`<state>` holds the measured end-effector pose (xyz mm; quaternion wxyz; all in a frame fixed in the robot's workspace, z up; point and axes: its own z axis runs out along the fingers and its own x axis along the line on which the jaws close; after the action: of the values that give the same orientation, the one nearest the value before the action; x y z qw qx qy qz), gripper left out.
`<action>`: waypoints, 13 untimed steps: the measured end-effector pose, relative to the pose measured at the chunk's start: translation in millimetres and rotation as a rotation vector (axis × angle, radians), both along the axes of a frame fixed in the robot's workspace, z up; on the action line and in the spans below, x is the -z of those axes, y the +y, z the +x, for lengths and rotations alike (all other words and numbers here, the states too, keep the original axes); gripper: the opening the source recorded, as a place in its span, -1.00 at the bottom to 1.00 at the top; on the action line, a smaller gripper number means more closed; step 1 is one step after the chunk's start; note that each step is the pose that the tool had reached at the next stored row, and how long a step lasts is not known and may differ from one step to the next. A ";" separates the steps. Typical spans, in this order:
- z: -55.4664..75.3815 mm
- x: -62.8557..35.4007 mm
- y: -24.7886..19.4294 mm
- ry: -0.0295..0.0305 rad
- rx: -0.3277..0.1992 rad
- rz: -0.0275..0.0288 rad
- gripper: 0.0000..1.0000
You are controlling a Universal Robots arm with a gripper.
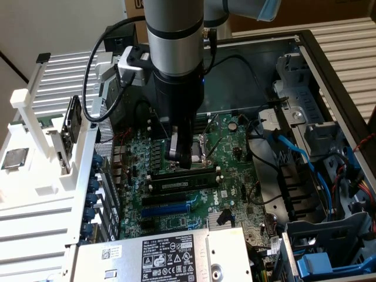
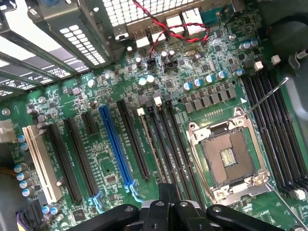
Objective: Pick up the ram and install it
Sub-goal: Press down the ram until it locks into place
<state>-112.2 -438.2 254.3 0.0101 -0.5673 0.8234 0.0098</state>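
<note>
Ram [image 1: 181, 174]: seated along a black slot on the motherboard [image 1: 235, 147], just below the gripper [image 1: 187, 157]. Fingers closed, holding nothing. Likely light, stiff, fragile; best gripped by long edges.

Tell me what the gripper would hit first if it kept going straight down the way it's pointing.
Most likely the ram seated in a black slot on the motherboard: the shut gripper points down right above it, apparently touching or nearly so, though depth is hard to judge.

The arm [image 1: 174, 35] was a silver-grey cylinder with a black wrist, black cable [image 1: 94, 70] and black gripper [image 1: 189, 157].
</note>
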 end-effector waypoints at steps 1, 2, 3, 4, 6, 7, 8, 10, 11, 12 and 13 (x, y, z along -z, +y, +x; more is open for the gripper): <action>0.0 0.0 0.0 0.0002 0.013 0.0000 -0.79; 0.0 0.0 0.0 0.0004 0.026 0.0001 -0.79; 0.0 0.0 0.0 0.0006 0.039 0.0000 -0.79; 0.0 0.0 0.0 0.0009 0.053 0.0000 -0.79; 0.0 0.0 0.0 0.0014 0.080 -0.0001 -0.79; 0.0 0.0 0.0 0.0015 0.094 -0.0001 -0.79; 0.0 0.0 0.0 0.0016 0.107 0.0000 -0.79; 0.0 0.0 0.0 0.0017 0.135 0.0000 -0.79; 0.0 0.0 0.0 0.0017 0.149 0.0000 -0.79; 0.0 0.0 0.0 0.0017 0.163 0.0000 -0.79; 0.0 0.0 0.0 0.0017 0.178 0.0001 -0.79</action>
<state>-112.2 -438.2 254.2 0.0103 -0.4920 0.8705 0.0094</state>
